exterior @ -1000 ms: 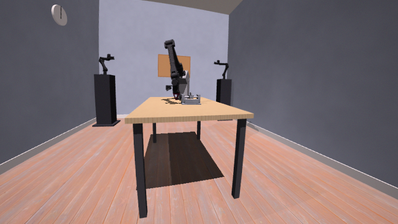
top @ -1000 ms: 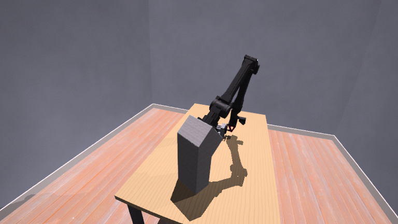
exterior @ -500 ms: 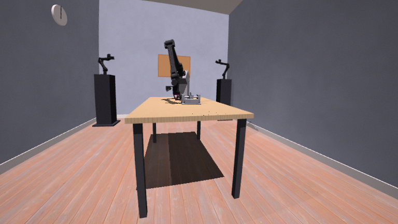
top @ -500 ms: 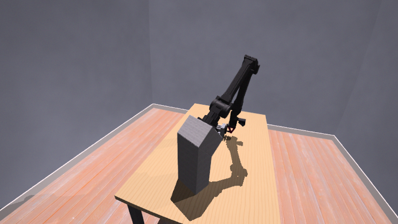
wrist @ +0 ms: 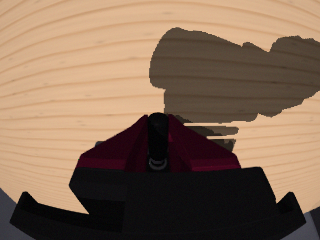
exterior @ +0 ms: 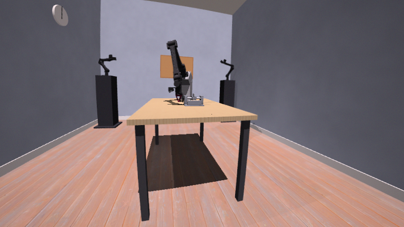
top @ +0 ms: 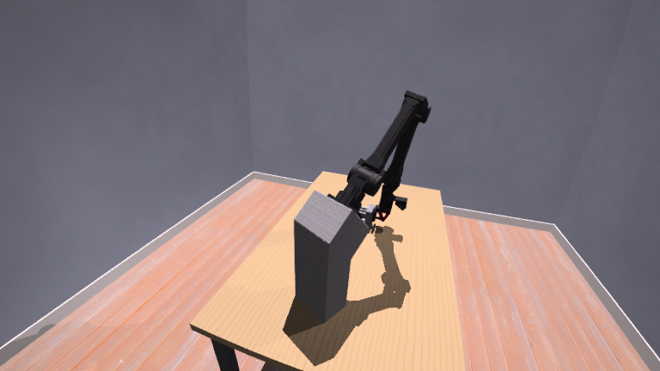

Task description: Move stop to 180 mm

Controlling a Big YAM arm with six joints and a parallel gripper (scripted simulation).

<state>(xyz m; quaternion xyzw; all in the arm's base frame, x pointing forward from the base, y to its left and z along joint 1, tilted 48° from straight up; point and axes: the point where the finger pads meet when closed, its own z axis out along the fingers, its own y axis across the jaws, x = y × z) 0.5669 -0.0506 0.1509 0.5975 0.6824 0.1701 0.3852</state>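
The grey stop fixture (exterior: 193, 101) stands on the table with a tall slanted grey housing (top: 323, 259) behind it. Its scale or readout is too small to read in any view. My gripper (top: 382, 215) reaches down at the fixture's end, also seen in the exterior view (exterior: 178, 97). In the wrist view the dark red fingers are shut on a small black handwheel handle (wrist: 158, 135) that stands between them, just above the table. The handwheel itself is mostly hidden by the gripper body.
The wooden table (exterior: 190, 111) carries only the fixture and the arm. Two black pedestals with small arms (exterior: 105, 99) (exterior: 227, 92) stand by the far wall. The gripper's shadow (wrist: 227, 80) falls on the table top beyond the fingers.
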